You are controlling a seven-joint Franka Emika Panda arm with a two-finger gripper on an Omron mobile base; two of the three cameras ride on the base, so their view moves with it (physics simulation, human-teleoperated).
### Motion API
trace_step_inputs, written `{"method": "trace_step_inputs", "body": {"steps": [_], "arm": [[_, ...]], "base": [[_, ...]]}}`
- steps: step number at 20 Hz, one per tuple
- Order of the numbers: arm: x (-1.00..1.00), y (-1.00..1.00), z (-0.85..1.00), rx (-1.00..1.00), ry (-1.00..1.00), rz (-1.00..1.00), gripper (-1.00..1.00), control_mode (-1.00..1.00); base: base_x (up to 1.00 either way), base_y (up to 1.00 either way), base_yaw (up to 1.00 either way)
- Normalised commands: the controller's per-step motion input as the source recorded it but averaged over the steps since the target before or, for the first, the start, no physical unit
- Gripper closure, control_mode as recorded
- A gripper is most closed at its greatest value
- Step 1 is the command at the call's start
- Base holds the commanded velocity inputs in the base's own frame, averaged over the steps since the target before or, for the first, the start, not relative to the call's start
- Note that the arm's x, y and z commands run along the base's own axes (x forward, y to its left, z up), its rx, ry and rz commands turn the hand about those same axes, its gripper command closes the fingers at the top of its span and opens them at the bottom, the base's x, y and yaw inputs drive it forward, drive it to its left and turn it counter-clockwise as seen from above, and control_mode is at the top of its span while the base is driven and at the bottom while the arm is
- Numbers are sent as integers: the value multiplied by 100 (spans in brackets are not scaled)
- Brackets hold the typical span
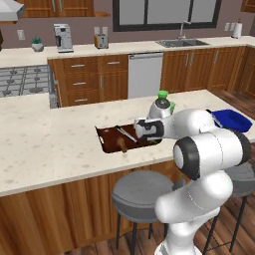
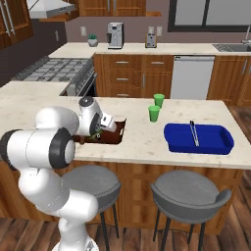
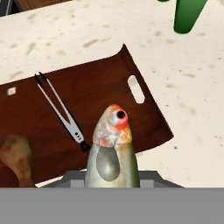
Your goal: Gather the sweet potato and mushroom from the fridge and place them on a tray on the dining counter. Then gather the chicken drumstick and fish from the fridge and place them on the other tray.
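The tool (image 3: pixel 113 181) is clamped on the fish (image 3: pixel 112 151), a smooth, tapered olive-grey body with a pinkish-orange head and a round dark eye, pointing away from the hand above the brown tray (image 3: pixel 100 94). That tray is a flat, dark wood-look board with rounded corners and a slot handle cut at its end, lying on the tabletop (image 1: pixel 45 144) of the dining counter, a pale cream stone-look surface flecked with darker specks. On the tray lie slim metal tongs (image 3: pixel 59 111) with dark grips, and at its near corner the chicken drumstick (image 3: pixel 17 157), rounded and golden-brown. In the base views the white arm reaches over the tray, hiding part of it. To the right along the tabletop sits a blue tray (image 2: pixel 198 138), glossy with raised walls, holding a second pair of tongs (image 2: pixel 194 133). Two green cups (image 2: pixel 156 108) stand upright between the two trays, toward the far edge. Grey round stools (image 2: pixel 188 193) front the wood base.
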Motion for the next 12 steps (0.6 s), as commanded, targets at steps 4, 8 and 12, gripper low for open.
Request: {"method": "trace_step_inputs", "body": {"steps": [4,8,12], "arm": [[43,0,-30,0,0,0,100,-100],[38,0,-33,0,0,0,100,-100],[36,0,-32,0,0,0,100,-100]], "base": [[0,0,0],[0,0,0],[0,0,0]]}}
